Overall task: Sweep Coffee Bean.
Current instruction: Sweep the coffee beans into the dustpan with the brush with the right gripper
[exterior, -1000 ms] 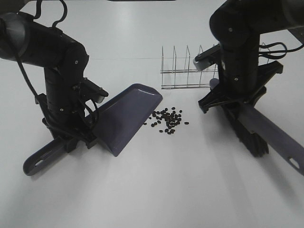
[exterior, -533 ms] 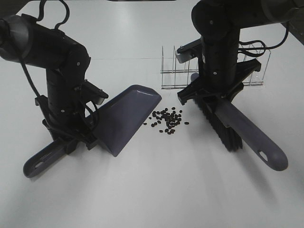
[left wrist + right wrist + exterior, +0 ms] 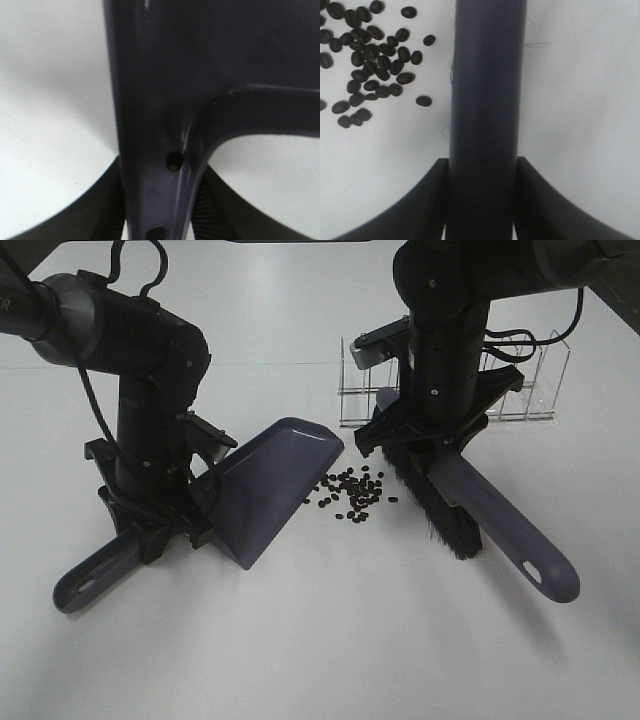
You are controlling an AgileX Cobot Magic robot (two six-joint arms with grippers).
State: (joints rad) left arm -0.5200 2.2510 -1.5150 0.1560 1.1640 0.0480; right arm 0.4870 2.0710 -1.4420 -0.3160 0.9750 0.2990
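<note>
A loose cluster of dark coffee beans (image 3: 352, 494) lies on the white table between the two tools; it also shows in the right wrist view (image 3: 367, 60). My left gripper (image 3: 165, 532) is shut on the handle of the grey-purple dustpan (image 3: 268, 485), whose open mouth faces the beans; the handle fills the left wrist view (image 3: 165, 125). My right gripper (image 3: 425, 443) is shut on the dark brush (image 3: 445, 510), whose bristles rest on the table just right of the beans. The brush handle (image 3: 485, 100) runs between the jaws in the right wrist view.
A clear wire-and-acrylic rack (image 3: 520, 390) stands behind the right arm at the back right. The brush's long handle (image 3: 530, 560) sticks out toward the front right. The dustpan handle (image 3: 90, 580) points to the front left.
My right arm has carried the brush leftward, from well right of the beans to right beside them. The left arm and dustpan have barely shifted.
</note>
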